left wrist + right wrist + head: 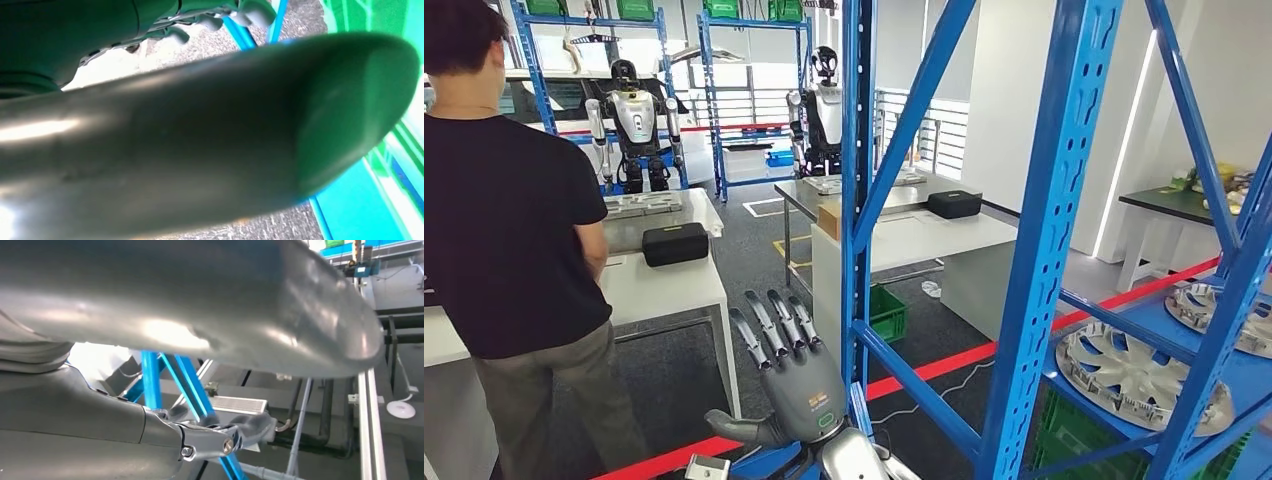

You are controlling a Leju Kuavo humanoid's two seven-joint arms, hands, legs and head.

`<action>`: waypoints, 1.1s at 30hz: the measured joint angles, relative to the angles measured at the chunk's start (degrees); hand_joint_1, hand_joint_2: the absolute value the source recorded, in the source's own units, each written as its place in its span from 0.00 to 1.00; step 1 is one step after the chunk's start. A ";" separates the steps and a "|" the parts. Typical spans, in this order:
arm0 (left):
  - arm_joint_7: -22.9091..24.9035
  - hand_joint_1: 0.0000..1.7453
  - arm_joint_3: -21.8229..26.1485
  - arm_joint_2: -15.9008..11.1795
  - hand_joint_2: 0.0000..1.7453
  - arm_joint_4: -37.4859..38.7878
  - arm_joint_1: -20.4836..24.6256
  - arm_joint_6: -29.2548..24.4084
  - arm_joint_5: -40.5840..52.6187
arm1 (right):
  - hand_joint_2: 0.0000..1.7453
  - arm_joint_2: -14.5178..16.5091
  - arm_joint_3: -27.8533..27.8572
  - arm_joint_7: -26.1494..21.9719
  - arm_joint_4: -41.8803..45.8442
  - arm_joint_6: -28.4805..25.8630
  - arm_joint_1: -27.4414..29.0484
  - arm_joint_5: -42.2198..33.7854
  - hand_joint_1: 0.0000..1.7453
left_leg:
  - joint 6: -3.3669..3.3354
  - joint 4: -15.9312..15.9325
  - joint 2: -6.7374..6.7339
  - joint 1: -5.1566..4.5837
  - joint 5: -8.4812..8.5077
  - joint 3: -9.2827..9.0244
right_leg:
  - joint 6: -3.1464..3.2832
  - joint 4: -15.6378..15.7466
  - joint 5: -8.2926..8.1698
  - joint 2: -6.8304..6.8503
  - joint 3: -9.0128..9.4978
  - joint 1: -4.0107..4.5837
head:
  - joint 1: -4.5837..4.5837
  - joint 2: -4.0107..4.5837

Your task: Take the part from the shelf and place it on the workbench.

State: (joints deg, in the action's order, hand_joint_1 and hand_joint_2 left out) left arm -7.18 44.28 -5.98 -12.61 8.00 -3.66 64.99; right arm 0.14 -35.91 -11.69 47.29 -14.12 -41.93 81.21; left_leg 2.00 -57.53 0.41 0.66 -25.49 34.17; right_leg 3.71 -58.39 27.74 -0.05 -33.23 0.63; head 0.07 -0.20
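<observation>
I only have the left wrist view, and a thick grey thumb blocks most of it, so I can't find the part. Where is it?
Observer: A silver wheel cover lies on the blue shelf, at the lower right of the head view.
Operator: Is a hand on it?
Observer: No. The right robot hand is raised well to its left, beside the shelf post, with its fingers spread and holding nothing.
Operator: Anyone nearby?
Observer: A person in a black shirt stands at the left, by a white workbench.
</observation>
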 joint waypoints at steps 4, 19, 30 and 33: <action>1.13 0.00 1.67 2.45 0.00 0.22 0.50 -2.40 -4.04 | 0.00 4.26 0.00 -10.77 -7.25 7.78 -1.29 -7.10 0.00 | -0.76 -0.08 -0.32 -0.25 -0.32 -0.05 | -1.59 0.77 -0.33 -0.28 0.36 -0.26 | 0.11 0.00; 1.21 0.00 6.69 7.09 0.00 0.58 1.77 -4.29 -6.02 | 0.00 14.16 -1.04 -17.02 -24.46 6.89 -4.45 -11.31 0.00 | -2.55 0.06 -0.33 0.05 0.16 0.35 | -4.42 -15.95 7.92 -0.15 -6.98 -1.10 | 0.26 0.00; 0.95 0.00 7.45 7.55 0.00 0.61 2.12 -4.48 -6.18 | 0.00 14.42 -1.33 -16.62 -25.58 6.16 -4.51 -11.88 0.00 | 1.07 -2.98 -0.27 0.58 -1.26 2.43 | -1.47 0.18 -0.25 -0.25 0.48 -0.89 | -0.02 0.00; 0.87 0.00 7.68 7.55 0.00 0.63 2.15 -4.49 -6.19 | 0.00 14.47 -1.34 -16.35 -25.79 6.08 -4.39 -11.96 0.00 | 1.64 -13.35 -0.30 0.62 -7.43 6.07 | -0.83 0.28 -1.12 -0.19 -0.43 -0.79 | -0.25 0.00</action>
State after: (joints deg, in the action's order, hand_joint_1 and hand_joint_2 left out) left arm -6.31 51.96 1.56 -11.97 10.15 -8.15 58.80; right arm 14.61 -37.25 -28.05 21.50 -8.04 -46.33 69.25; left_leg 3.64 -70.88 0.11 1.29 -32.92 40.24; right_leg 2.88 -58.11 26.62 -0.24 -33.66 -0.16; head -0.19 -0.20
